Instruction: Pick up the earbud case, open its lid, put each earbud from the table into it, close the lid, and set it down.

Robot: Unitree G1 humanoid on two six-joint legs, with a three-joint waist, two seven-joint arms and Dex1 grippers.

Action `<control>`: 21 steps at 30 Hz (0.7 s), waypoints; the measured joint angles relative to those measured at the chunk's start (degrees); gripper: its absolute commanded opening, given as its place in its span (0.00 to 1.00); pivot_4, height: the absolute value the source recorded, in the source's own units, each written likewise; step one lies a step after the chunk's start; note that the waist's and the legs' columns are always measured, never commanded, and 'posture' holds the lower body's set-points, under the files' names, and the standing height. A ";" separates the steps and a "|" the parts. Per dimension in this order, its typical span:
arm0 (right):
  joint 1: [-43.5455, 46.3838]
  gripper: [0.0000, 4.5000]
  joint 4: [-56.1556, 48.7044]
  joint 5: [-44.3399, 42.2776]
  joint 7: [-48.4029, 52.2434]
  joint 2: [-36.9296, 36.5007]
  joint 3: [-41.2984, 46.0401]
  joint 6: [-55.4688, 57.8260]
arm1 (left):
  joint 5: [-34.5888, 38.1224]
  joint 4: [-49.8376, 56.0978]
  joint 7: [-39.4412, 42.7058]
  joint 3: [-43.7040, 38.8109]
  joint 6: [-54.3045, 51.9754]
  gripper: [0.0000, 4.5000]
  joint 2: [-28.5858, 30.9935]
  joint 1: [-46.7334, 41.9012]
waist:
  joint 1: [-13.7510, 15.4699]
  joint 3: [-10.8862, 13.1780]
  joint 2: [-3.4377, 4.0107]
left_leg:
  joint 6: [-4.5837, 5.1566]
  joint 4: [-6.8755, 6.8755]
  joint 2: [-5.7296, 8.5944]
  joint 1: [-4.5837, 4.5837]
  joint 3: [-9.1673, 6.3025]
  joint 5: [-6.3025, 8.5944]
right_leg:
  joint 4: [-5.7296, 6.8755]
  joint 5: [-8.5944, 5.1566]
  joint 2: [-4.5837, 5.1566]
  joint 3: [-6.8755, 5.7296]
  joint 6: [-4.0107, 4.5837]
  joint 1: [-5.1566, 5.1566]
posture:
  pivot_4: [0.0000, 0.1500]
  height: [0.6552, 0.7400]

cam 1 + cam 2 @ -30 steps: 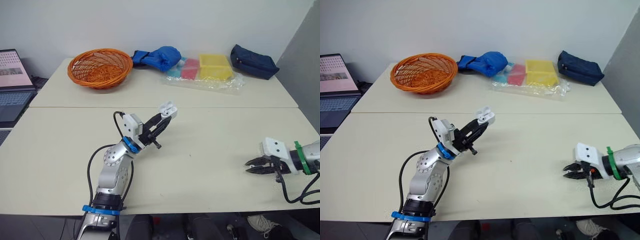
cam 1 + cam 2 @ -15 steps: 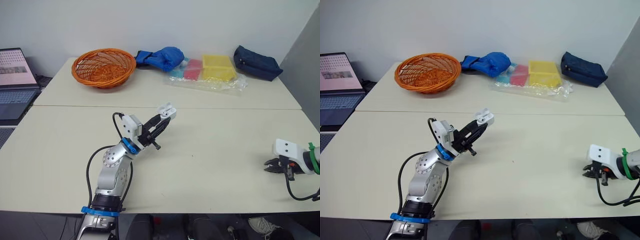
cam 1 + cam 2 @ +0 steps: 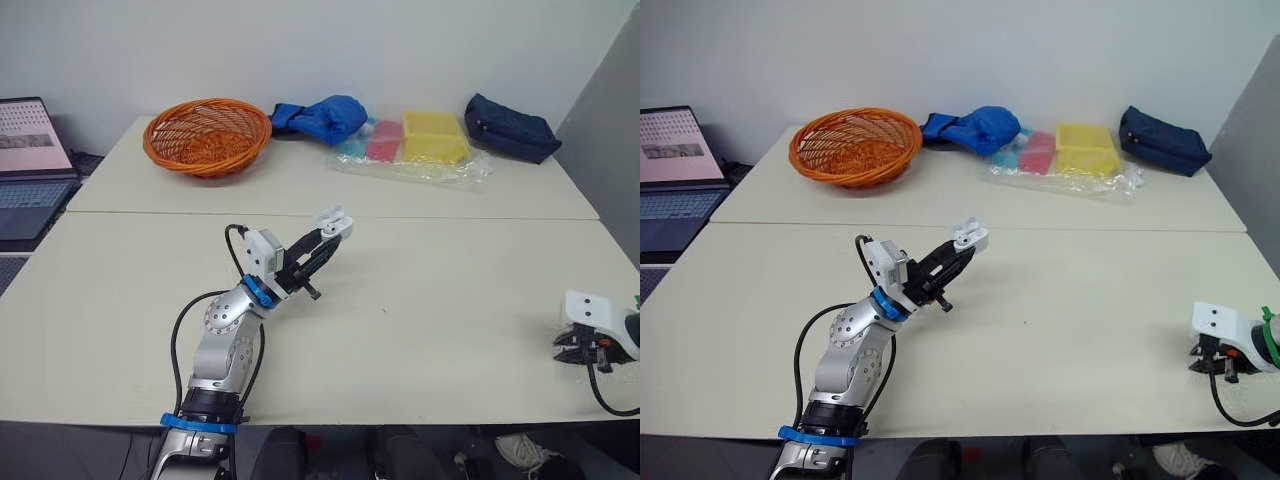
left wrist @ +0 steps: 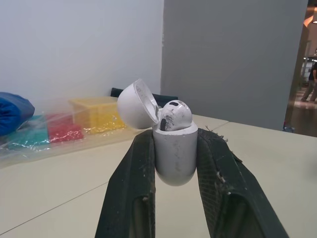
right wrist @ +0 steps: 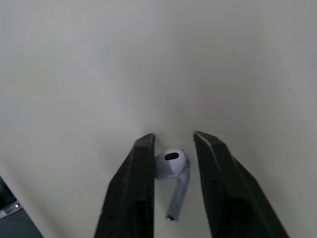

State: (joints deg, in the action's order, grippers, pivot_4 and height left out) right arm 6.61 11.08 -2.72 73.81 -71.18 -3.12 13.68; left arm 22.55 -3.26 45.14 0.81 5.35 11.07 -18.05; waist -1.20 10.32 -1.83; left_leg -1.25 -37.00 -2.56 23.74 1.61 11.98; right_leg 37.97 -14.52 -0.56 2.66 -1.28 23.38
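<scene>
My left gripper [image 3: 322,241] is raised over the middle of the table and shut on the white earbud case [image 3: 333,220]. In the left wrist view the case [image 4: 174,156] sits upright between the two black fingers, its lid [image 4: 136,104] swung open, with one white earbud [image 4: 174,115] seated inside. My right gripper [image 3: 578,350] is low at the table's right front edge. In the right wrist view its fingers [image 5: 138,168] are open and straddle a second white earbud [image 5: 171,163] lying on the table, the bud close against one finger.
Along the far table stand an orange wicker basket [image 3: 207,133], a blue cloth bundle [image 3: 320,115], a plastic bag with yellow and pink boxes [image 3: 432,137], and a navy pouch [image 3: 510,125]. A laptop [image 3: 25,150] sits off the left edge.
My right gripper has travelled to the right along the table's front edge and now sits over the loose earbud. The left gripper and case have stayed put.
</scene>
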 measured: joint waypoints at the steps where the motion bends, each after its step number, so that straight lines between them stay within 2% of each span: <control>1: 0.00 0.55 0.09 0.00 -0.22 0.00 0.09 0.22 | 0.00 0.48 0.00 0.00 -0.05 0.17 0.00 0.01 | -0.12 0.00 0.00 | 0.00 0.00 0.00 0.00 -0.01 0.00 | 0.00 -0.01 0.00 -0.01 0.01 0.00 | 1.00 1.00; 2: 0.00 0.63 0.21 0.01 -0.31 -0.01 0.18 0.29 | 0.01 0.76 0.00 -0.01 -0.05 0.17 0.01 0.01 | -0.19 0.00 0.00 | 0.00 0.02 -0.01 0.00 -0.02 0.00 | 0.00 -0.01 0.00 -0.03 0.01 0.00 | 1.00 1.00; 4: -0.93 0.63 0.24 -0.08 -0.28 -0.35 0.89 -0.03 | 0.01 0.87 0.01 -0.01 -0.13 0.17 0.04 0.16 | -0.13 0.00 0.01 | 0.00 0.06 0.00 0.00 -0.07 0.00 | 0.00 0.11 -0.01 -0.08 -0.20 -0.01 | 1.00 1.00; 13: -6.11 0.63 -0.12 0.04 0.38 -3.93 1.95 -1.58 | 0.02 2.78 -0.81 0.06 -1.17 0.17 -0.18 2.73 | 0.37 0.00 0.01 | 0.00 0.04 0.01 0.03 -0.07 0.00 | -0.02 0.08 0.01 -0.08 -0.18 0.00 | 1.00 1.00; 21: -6.94 0.63 -0.33 0.88 0.91 -4.82 2.00 -0.73 | 0.02 3.40 -1.22 0.26 -1.52 0.17 -0.97 3.65 | 0.32 -0.01 0.02 | 0.00 0.04 0.01 0.00 -0.04 0.00 | 0.00 0.08 0.02 -0.06 -0.17 0.00 | 1.00 1.00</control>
State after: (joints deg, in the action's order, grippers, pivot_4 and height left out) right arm -0.33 10.75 -1.84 74.71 -76.00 -1.12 12.95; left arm 22.57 0.14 43.92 1.07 3.83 10.11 -14.40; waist -0.88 10.32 -1.81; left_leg -1.26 -36.97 -2.55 23.74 1.57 11.98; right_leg 37.97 -14.44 -0.54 2.60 -1.45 23.38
